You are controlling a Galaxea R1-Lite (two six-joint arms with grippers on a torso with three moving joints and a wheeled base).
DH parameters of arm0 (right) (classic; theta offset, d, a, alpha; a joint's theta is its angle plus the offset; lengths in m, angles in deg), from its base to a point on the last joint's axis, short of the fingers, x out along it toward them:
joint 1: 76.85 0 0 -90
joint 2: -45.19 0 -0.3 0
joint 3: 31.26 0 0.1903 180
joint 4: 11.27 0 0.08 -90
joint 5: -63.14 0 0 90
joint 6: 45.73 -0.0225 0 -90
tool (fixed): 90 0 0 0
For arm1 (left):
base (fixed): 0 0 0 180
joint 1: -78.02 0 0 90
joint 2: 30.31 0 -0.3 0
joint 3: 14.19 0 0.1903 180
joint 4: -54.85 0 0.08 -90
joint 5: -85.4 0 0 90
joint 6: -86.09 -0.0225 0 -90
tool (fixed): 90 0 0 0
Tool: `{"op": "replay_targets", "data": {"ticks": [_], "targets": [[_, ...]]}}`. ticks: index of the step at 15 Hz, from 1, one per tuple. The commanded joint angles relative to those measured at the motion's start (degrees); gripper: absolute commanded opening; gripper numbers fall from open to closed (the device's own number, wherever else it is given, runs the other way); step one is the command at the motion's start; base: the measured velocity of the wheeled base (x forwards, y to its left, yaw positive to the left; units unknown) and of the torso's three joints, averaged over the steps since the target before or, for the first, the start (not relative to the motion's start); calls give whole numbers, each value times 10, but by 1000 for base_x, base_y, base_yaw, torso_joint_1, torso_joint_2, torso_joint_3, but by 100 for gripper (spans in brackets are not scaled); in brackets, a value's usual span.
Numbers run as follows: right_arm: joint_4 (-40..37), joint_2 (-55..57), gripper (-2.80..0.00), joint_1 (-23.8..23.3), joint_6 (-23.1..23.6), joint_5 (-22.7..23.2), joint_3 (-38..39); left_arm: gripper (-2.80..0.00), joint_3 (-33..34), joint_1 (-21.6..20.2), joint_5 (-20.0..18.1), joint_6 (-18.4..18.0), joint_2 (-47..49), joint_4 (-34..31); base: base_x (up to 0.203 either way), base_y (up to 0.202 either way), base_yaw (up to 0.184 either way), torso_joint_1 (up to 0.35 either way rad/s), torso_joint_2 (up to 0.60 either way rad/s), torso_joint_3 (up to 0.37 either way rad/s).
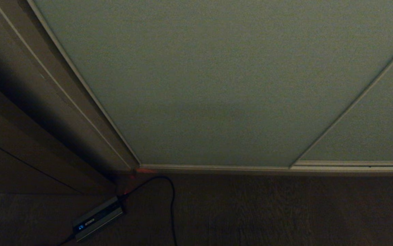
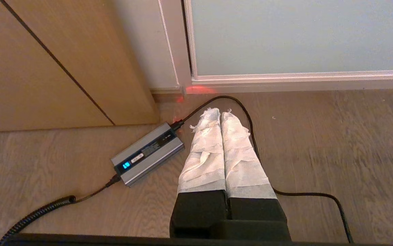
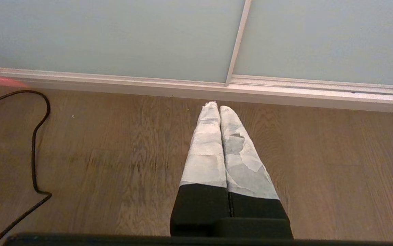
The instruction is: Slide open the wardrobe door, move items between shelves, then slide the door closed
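Wood floor (image 3: 114, 153) stretches up to the shut sliding wardrobe door (image 1: 216, 85), and with left hand (image 2: 221, 112) and right hand (image 3: 216, 106) both pinched closed on nothing, best catch its frame edge squarely before sliding.

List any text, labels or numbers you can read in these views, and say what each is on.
Nothing can be read.
Grey power adapter on the floor: a lit blue display and a pale label beside it, both too small to make out.
Sliding wardrobe door: plain, no text or signs.
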Motion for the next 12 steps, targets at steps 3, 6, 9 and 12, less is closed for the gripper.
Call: {"op": "replay_targets", "data": {"ticks": [3, 6, 9, 12], "targets": [[0, 1, -280, 0, 0, 0, 2, -280, 0, 0, 0, 0, 2, 0, 0, 0, 0, 0, 0, 0], [0, 1, -280, 0, 0, 0, 2, -280, 0, 0, 0, 0, 1, 0, 0, 0, 0, 0, 0, 0], [0, 2, -280, 1, 0, 0, 2, -280, 0, 0, 0, 0, 1, 0, 0, 0, 0, 0, 0, 0], [0, 1, -280, 0, 0, 0, 2, -280, 0, 0, 0, 0, 1, 0, 0, 0, 0, 0, 0, 0]]}}
